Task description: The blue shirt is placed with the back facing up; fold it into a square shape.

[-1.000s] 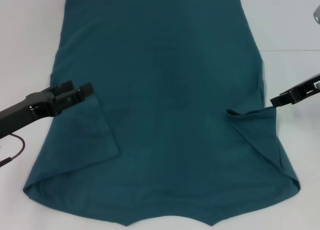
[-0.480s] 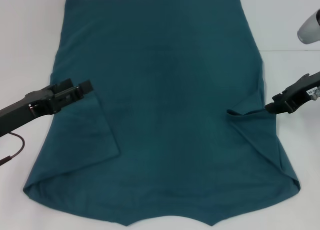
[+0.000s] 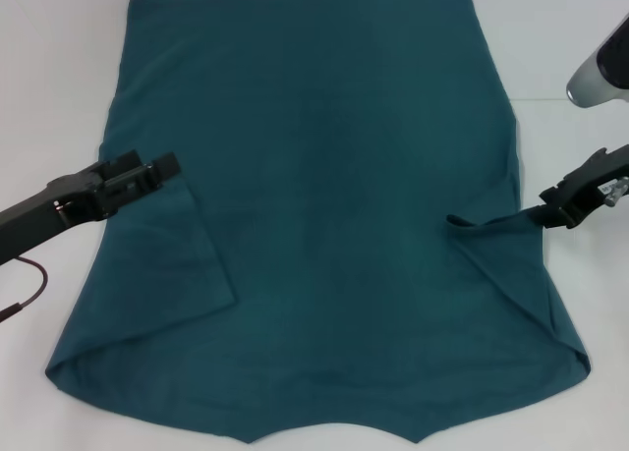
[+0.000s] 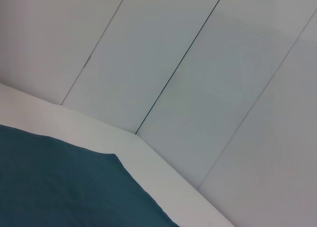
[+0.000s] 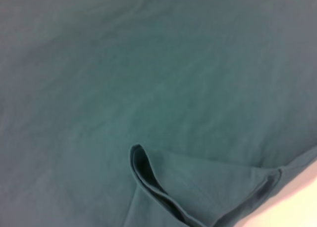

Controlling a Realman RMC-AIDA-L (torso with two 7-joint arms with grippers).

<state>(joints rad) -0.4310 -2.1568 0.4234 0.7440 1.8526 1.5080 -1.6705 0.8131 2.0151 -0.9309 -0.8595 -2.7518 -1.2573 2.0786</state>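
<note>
A large dark teal-blue soft fabric shirt [image 3: 314, 205] lies spread flat, plain side up, over a white table [image 3: 560, 38], filling the centre of the head frame. Both sleeves are folded inward onto the body, forming 2 flaps at lower left and lower right. The left gripper [image 3: 162, 169], at mid left, hovers over the shirt's left edge; its fingers are spread. The right gripper [image 3: 546, 214], at mid right, touches the right sleeve's corner; whether its fingers are spread or pressed together cannot be told.
</note>
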